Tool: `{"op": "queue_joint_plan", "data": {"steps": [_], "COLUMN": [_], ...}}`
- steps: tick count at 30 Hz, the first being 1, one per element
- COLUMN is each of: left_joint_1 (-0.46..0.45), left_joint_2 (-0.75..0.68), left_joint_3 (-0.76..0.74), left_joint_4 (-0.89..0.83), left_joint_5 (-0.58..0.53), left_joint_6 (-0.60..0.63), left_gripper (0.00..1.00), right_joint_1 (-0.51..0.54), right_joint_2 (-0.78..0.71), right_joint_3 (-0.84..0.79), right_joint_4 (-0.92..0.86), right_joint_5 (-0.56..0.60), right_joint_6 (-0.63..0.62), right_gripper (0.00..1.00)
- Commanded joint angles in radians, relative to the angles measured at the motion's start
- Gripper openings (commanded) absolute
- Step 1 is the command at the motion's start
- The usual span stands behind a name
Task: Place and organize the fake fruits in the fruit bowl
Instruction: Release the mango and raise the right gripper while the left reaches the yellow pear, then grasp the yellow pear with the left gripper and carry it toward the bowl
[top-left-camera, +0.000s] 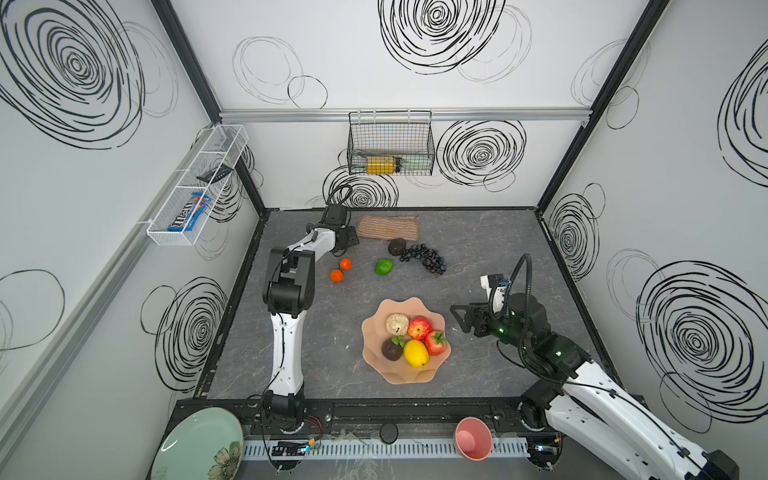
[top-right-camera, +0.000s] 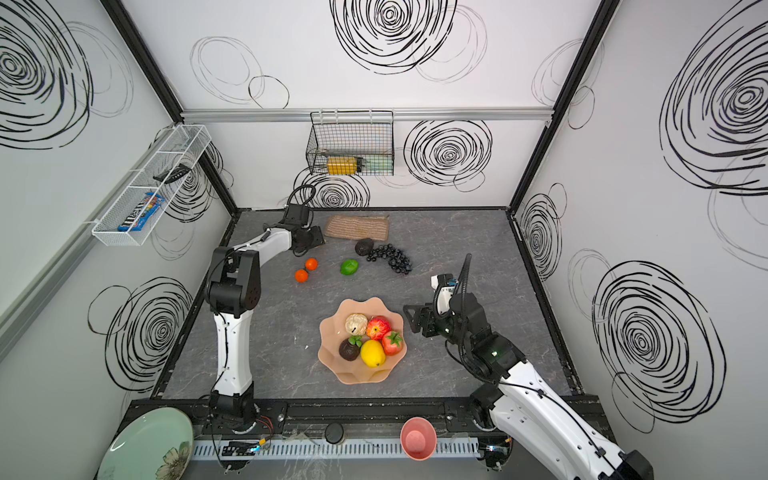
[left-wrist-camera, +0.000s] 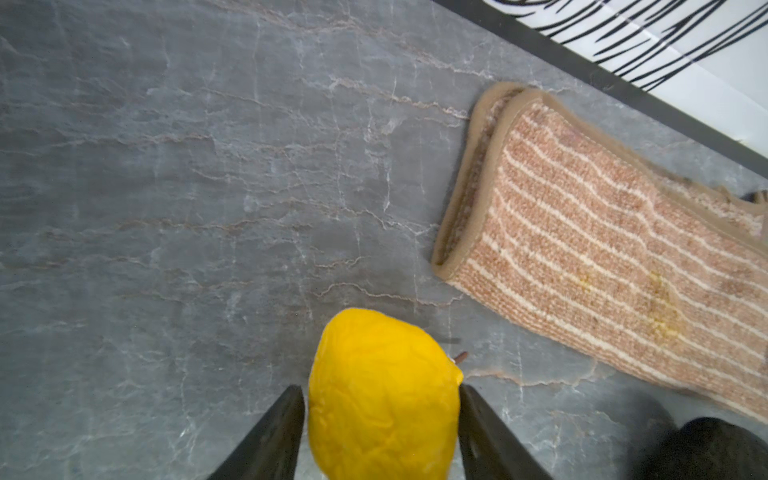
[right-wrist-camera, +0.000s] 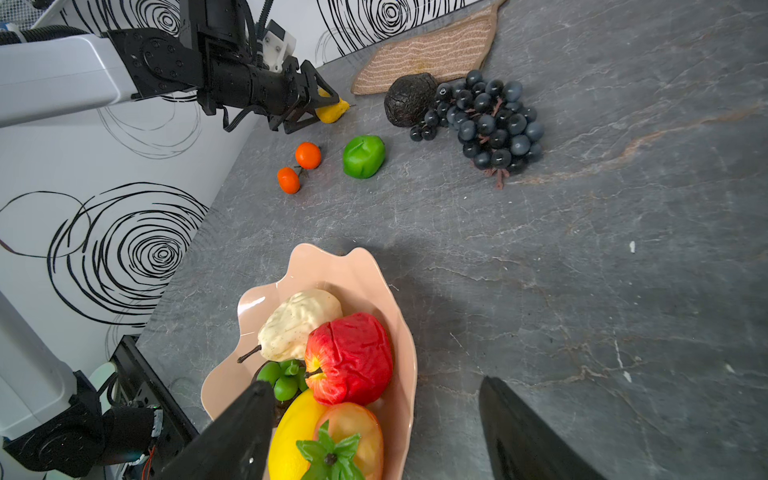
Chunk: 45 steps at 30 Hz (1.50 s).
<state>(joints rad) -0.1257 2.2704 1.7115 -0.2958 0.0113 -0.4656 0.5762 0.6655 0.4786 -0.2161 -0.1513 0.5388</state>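
Observation:
My left gripper (left-wrist-camera: 380, 388) is at the back left, next to the tan mat (left-wrist-camera: 602, 257). Its jaws stand narrowed on either side of a yellow pear (left-wrist-camera: 384, 399) that lies on the table. One finger touches the pear and a thin gap shows at the other. The arm hides this pear in both top views. The fruit bowl (top-left-camera: 399, 376) holds a pear (top-left-camera: 397, 323), an apple (top-left-camera: 419, 327), a strawberry (top-left-camera: 435, 343), a lemon (top-left-camera: 415, 353) and a mangosteen (top-left-camera: 392, 349). On the table lie two oranges (top-left-camera: 345, 263), a lime (top-left-camera: 383, 266), an avocado (top-left-camera: 397, 247) and grapes (top-left-camera: 426, 258). My right gripper (top-left-camera: 459, 320) hangs open and empty beside the bowl's right rim.
A pink cup (top-left-camera: 473, 438) and a pale green plate (top-left-camera: 199, 444) sit outside the front rail. A black wire basket (top-left-camera: 390, 143) hangs on the back wall. A white mesh basket (top-left-camera: 199, 183) hangs on the left wall. Black frame edges border the grey table.

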Motion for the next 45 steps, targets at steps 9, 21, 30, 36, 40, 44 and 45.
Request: {"op": "queue_joint_plan", "data": {"steps": [9,21,30,36,40,44,45], "left_joint_1": [0.027,0.011,-0.094,-0.245,-0.333,-0.400,-0.416], "left_joint_2": [-0.057,-0.402,-0.719,-0.870,-0.956,-1.019,-1.024], "left_joint_3": [-0.080,-0.433,-0.723,-0.815,-0.887,-0.958,-0.965], "left_joint_4": [0.124,0.336,0.522,0.501,0.466,0.473,0.469], "left_joint_5": [0.077,0.098,0.208,0.281,0.297,0.341,0.363], "left_joint_6": [-0.009,-0.137,-0.268,-0.258,-0.242,-0.242,-0.239], "left_gripper": [0.52,0.46,0.46,0.47,0.47,0.47,0.46], "right_joint_1": [-0.007,-0.009,-0.009,-0.009,-0.006,-0.004,-0.001], "right_joint_2": [0.016,0.035,0.050,0.061,0.090,0.122,0.130], "right_joint_3": [-0.004,0.004,0.033,0.032,0.054,0.070,0.073], "right_joint_4": [0.032,0.046,0.064,0.122,0.164,0.208,0.218], "right_joint_5": [-0.016,-0.037,-0.065,-0.126,-0.188,-0.225,-0.230], "right_joint_6": [0.007,0.009,0.012,-0.002,-0.030,-0.037,-0.040], "right_gripper": [0.82,0.82,0.81,0.81,0.81,0.80,0.80]}}
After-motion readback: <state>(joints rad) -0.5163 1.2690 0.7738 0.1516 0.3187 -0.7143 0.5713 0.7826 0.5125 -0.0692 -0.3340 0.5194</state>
